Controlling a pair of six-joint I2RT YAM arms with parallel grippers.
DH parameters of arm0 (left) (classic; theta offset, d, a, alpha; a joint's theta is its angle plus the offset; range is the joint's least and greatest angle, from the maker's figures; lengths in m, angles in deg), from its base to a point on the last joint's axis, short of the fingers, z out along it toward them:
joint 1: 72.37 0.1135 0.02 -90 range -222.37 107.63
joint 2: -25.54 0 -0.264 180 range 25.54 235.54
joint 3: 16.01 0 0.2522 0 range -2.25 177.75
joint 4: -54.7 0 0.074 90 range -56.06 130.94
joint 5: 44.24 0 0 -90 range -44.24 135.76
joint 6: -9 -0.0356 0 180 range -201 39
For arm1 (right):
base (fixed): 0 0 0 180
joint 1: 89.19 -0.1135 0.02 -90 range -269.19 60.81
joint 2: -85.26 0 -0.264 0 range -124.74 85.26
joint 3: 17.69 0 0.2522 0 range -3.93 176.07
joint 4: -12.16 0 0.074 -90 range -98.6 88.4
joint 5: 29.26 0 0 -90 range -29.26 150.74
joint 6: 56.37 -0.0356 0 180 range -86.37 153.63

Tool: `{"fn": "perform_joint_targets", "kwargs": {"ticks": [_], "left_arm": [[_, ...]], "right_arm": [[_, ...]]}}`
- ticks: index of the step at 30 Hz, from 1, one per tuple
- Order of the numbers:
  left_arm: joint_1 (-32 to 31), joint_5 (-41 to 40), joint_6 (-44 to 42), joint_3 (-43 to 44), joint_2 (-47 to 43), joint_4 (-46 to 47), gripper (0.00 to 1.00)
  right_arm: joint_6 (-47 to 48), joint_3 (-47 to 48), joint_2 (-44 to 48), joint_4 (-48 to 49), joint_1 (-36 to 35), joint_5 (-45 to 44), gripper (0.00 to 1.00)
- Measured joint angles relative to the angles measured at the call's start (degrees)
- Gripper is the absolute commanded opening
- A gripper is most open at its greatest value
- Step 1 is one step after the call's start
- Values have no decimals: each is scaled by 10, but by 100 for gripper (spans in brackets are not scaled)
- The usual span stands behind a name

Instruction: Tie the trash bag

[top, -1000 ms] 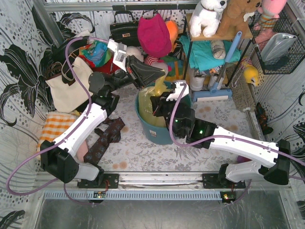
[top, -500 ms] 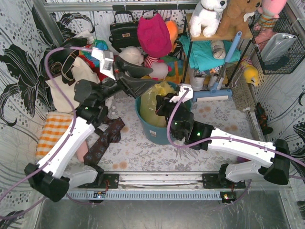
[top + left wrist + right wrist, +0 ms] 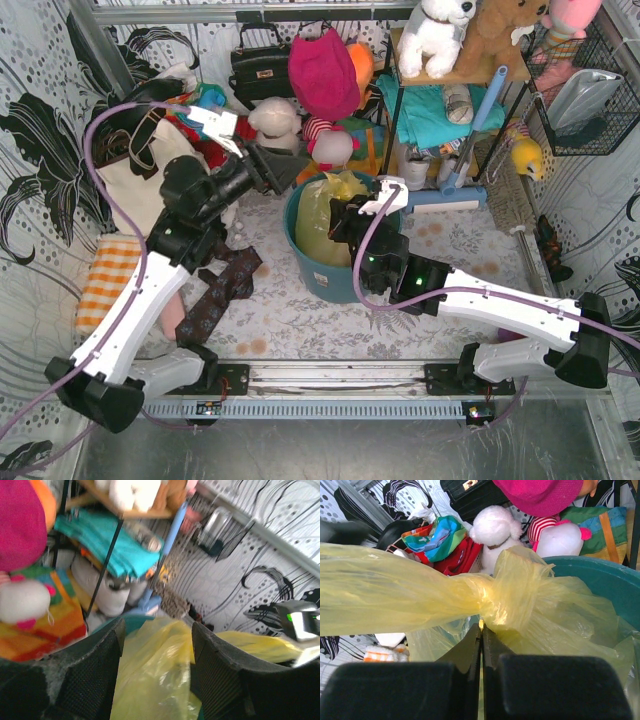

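Observation:
The yellow trash bag (image 3: 318, 212) sits in the round teal bin (image 3: 330, 275), its neck twisted into a knot (image 3: 506, 594) with a long tail stretching left in the right wrist view. My right gripper (image 3: 342, 218) is at the bag's right side, and in its wrist view it (image 3: 481, 630) is shut on a thin fold of yellow film just under the knot. My left gripper (image 3: 285, 165) hovers up and left of the bin. It (image 3: 156, 647) is open, with the bag (image 3: 155, 675) showing beyond the gap, untouched by its fingers (image 3: 92, 675).
A cream tote bag (image 3: 140, 185) hangs at the left, above an orange checked cloth (image 3: 105, 280) and a dark patterned cloth (image 3: 222, 288). Behind the bin are plush toys (image 3: 335, 148), a magenta hat (image 3: 322, 72), a black handbag (image 3: 262, 66) and a shelf rack (image 3: 440, 100).
My left gripper has opened, let go of the bag's end and drawn back to the left. The pulled-up bag top has dropped back onto the bin. The right gripper stays shut.

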Motion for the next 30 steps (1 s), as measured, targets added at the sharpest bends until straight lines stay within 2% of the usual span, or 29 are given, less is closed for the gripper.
{"fn": "perform_joint_targets", "kwargs": {"ticks": [8,13,16,19,22,25,30], "left_arm": [[12,51,31,0,71,-85,56],[30,101,58,-7,76,-86,49],[36,137,80,-22,76,-63,50],[38,169,96,-32,76,-50,61],[38,193,103,-33,75,-47,64],[38,211,105,-33,74,-48,64],[38,239,113,-43,74,-42,55]], "right_arm": [[-9,0,1,0,0,0,0],[-10,0,1,-1,0,1,0],[-10,0,1,-2,0,3,0],[-12,0,1,-5,0,5,0],[-13,0,1,-7,0,5,0],[-13,0,1,-9,0,8,0],[-14,0,1,-9,0,11,0]]}}
